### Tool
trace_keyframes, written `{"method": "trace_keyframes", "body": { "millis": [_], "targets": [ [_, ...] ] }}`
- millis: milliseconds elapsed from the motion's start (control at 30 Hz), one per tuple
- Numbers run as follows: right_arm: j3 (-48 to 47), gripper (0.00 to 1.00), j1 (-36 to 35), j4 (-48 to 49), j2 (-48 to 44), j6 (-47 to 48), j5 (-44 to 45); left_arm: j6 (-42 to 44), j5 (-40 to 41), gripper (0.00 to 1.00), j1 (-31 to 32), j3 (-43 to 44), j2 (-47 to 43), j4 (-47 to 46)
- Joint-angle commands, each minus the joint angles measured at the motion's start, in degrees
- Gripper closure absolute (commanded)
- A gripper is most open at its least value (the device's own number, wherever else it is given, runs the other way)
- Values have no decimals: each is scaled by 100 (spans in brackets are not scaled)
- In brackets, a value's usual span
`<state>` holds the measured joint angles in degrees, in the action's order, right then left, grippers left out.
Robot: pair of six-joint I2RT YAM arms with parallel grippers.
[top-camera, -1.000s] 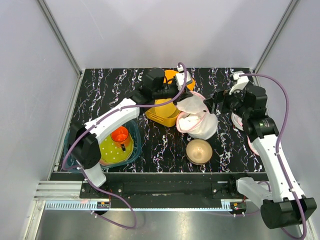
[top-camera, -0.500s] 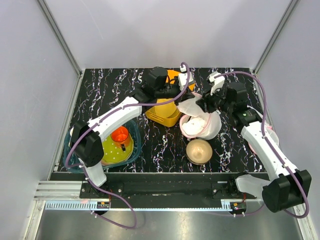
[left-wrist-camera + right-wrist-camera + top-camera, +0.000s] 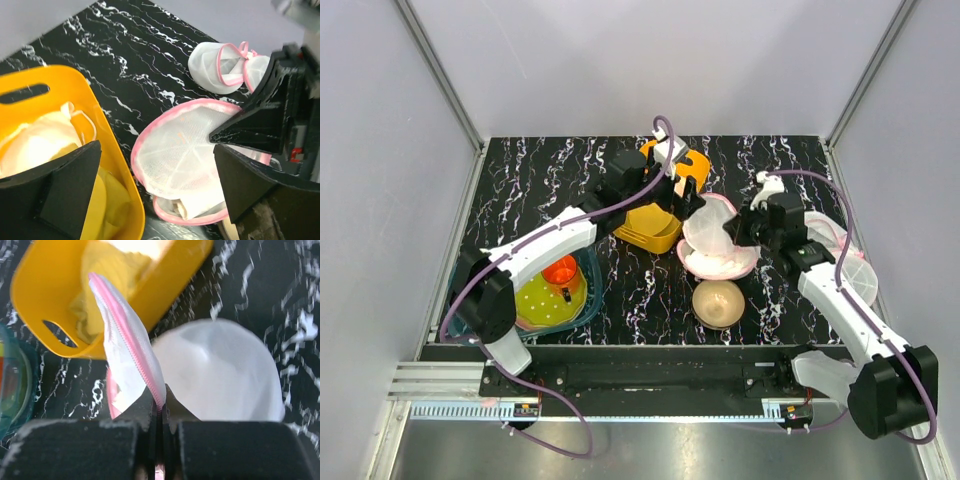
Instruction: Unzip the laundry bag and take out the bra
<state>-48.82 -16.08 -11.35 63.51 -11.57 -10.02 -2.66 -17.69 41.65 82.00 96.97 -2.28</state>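
Note:
The laundry bag (image 3: 725,258) lies mid-table, a white mesh drum with pink zip trim, its round flap lid (image 3: 708,227) tilted up. My right gripper (image 3: 744,229) is shut on the flap's pink zip edge (image 3: 131,333); the right wrist view shows my right gripper (image 3: 160,409) pinching that trim. My left gripper (image 3: 688,195) hangs open just left of the flap, over the yellow bin's corner. In the left wrist view the flap (image 3: 192,145) sits between the spread jaws of my left gripper (image 3: 155,192), untouched. A pale folded cloth (image 3: 202,206) shows under it. The bra is to the right of the bag.
A yellow bin (image 3: 655,225) holding pale cloth stands left of the bag. In front of the bag sits a tan bowl (image 3: 718,301). The teal basket (image 3: 582,300) with a yellow-green plate and orange cup is at the left. Pink-rimmed white bra cups lie right.
My left gripper let go of the flap, opened and drew back toward the bin. My right gripper moved in and shut on the flap's pink rim. The bag has sunk flatter.

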Motion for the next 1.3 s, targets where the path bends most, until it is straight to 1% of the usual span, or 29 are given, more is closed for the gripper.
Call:
{"method": "trace_keyframes", "body": {
  "millis": [0, 33, 67, 100, 133, 167, 233, 267, 367, 400, 433, 533, 600, 633, 667, 700, 733, 800, 833, 867, 967, 1000, 1100, 1200, 1233, 1267],
  "targets": [
    [522, 100, 8, 380, -470, -1136, 518, -1359, 95, 1, -16, -385, -556, -19],
    [531, 100, 25, 336, -549, -1250, 562, -1378, -83, 1, 71, -482, -556, 156],
    [505, 100, 43, 301, -567, -1442, 537, -1256, -111, 1, 158, -570, -591, 532],
    [479, 100, 43, 231, -559, -1523, 554, -1177, 228, 1, 403, -684, -635, 640],
    [461, 100, 43, 204, -576, -1602, 624, -1115, 379, 1, 510, -990, -705, 676],
    [435, 100, 87, 178, -567, -1803, 737, -1175, 415, 1, 572, -1123, -827, 564],
    [452, 100, 183, 160, -602, -1997, 940, -1516, 57, 1, 651, -1308, -890, 335],
    [478, 100, 366, 256, -620, -2329, 967, -1588, -75, 1, 678, -1353, -873, 134],
    [698, 100, 736, 694, -751, -3068, 757, -1703, -164, 4, 844, -1205, -645, 18],
    [785, 100, 859, 879, -769, -3227, 713, -1738, -182, 5, 897, -1134, -435, 0],
    [890, 100, 869, 1002, -804, -3516, 695, -1808, -199, 5, 906, -1072, -320, -18],
    [883, 100, 878, 1065, -787, -3781, 756, -1940, -156, 5, 906, -984, 14, -324],
    [891, 100, 904, 1065, -813, -3852, 791, -1940, 29, 6, 906, -861, 225, -430],
    [892, 100, 904, 1074, -822, -3852, 774, -1880, 90, 9, 906, -782, 287, -396],
    [900, 100, 922, 1091, -822, -3861, 713, -1801, 125, 9, 915, -660, 383, -274],
    [909, 100, 931, 1092, -840, -3870, 686, -1695, 178, 11, 959, -302, 480, -125],
    [918, 100, 966, 1083, -848, -3887, 660, -1451, 257, 14, 985, -133, 672, 216],
    [935, 100, 1019, 1091, -866, -3905, 607, -1247, 634, 14, 1091, 131, 814, 448],
    [970, 100, 1045, 1092, -892, -3940, 615, -1081, 766, 14, 1108, 141, 937, 413],
    [997, 100, 1062, 1092, -919, -3975, 659, -1053, 1028, 17, 1117, 150, 999, 361],
    [1102, 100, 1159, 1276, -1015, -4019, 642, -913, 1250, 22, 1126, 290, 1271, 351],
    [1120, 100, 1177, 1276, -1024, -4037, 633, -851, 1320, 22, 1161, 360, 1342, 378],
    [1190, 100, 1247, 1276, -1085, -4072, 598, -710, 1278, 21, 1196, 615, 1702, 562],
    [1252, 100, 1343, 1267, -1191, -4142, 659, -771, 1093, 23, 1196, 695, 1948, 676],
    [1243, 100, 1370, 1215, -1209, -4142, 668, -798, 1084, 25, 1196, 669, 1957, 685],
    [1252, 100, 1422, 1206, -1235, -4142, 668, -815, 1023, 31, 1205, 616, 1957, 694]
  ]
}}
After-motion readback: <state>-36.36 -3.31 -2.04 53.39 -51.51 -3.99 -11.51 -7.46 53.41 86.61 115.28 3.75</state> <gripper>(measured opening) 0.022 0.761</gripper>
